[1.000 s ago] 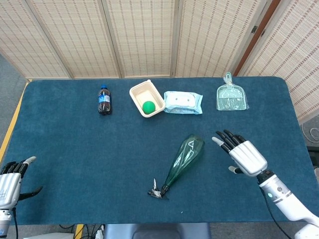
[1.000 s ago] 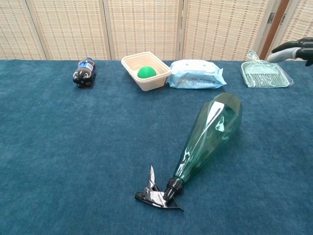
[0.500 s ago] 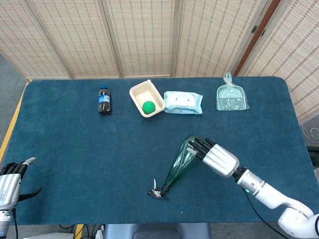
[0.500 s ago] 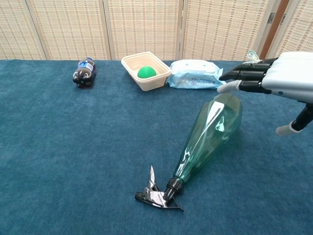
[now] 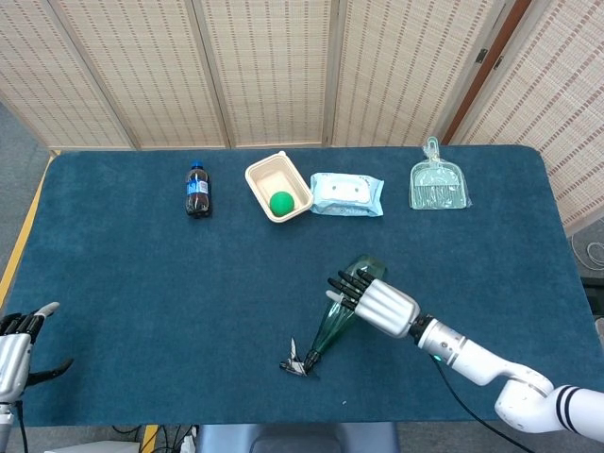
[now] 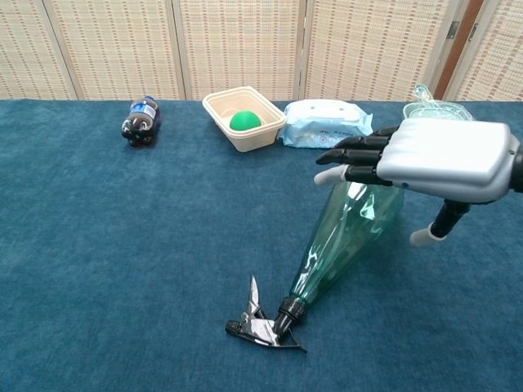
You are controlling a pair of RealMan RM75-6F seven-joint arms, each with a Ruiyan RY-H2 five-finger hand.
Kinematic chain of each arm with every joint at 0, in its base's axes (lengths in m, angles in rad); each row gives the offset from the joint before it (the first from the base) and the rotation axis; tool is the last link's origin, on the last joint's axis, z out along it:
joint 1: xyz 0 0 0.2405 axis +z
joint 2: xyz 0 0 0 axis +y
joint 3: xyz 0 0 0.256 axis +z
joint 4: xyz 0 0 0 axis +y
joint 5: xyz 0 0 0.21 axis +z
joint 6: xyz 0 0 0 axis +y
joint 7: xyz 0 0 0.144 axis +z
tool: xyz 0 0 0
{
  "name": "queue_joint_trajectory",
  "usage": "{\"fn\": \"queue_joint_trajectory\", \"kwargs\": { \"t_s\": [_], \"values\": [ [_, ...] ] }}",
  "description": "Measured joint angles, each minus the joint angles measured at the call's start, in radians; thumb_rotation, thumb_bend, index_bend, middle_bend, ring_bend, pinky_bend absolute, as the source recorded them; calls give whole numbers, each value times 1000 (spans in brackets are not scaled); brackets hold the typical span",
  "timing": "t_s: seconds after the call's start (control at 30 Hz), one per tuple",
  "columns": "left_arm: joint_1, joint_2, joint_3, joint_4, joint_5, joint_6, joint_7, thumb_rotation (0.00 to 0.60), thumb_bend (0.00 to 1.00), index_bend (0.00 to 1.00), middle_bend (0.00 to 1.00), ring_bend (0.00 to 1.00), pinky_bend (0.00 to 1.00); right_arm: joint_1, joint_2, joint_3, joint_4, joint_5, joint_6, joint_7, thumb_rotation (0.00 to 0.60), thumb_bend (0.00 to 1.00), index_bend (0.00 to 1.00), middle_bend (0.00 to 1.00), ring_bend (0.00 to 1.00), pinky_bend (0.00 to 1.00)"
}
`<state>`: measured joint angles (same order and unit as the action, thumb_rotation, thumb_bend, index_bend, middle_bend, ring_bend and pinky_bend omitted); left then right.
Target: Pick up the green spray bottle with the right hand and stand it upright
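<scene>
The green spray bottle [image 5: 332,323] [image 6: 345,233] lies on its side on the blue table, its wide base pointing away and its black trigger head [image 6: 260,322] toward the front edge. My right hand [image 5: 373,301] [image 6: 425,158] hovers flat over the bottle's wide end, palm down, fingers stretched out and apart, holding nothing. It covers part of the bottle's base in both views. My left hand [image 5: 17,342] shows only in the head view, at the table's front left corner, fingers apart and empty.
Along the back stand a small cola bottle [image 5: 197,190], a beige tub [image 5: 264,176] holding a green ball [image 5: 281,202], a wipes pack [image 5: 346,194] and a clear dustpan [image 5: 438,182]. A folding screen closes off the rear.
My right hand has swept left from the table's right side to above the bottle's wide end. The left hand has slid slightly down and left. The bottle has not moved.
</scene>
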<state>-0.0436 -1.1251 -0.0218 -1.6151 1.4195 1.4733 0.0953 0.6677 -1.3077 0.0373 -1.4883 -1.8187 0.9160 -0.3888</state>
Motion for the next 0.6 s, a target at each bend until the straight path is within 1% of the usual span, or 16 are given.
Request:
{"fn": "queue_joint_trajectory", "kwargs": {
  "t_s": [0.4,0.6],
  "values": [
    [17,3,4,19,-5,6,-27,600,0,180,287,286,191,66,-89,-9,76,29,-50,8,600,0,107,35,0,146],
    [26,2,6,28,-7,9,-39,600,0,180,289,287,194,90,-119,-18,88,52,-74,8,600,0,107,35,0,144]
  ]
}}
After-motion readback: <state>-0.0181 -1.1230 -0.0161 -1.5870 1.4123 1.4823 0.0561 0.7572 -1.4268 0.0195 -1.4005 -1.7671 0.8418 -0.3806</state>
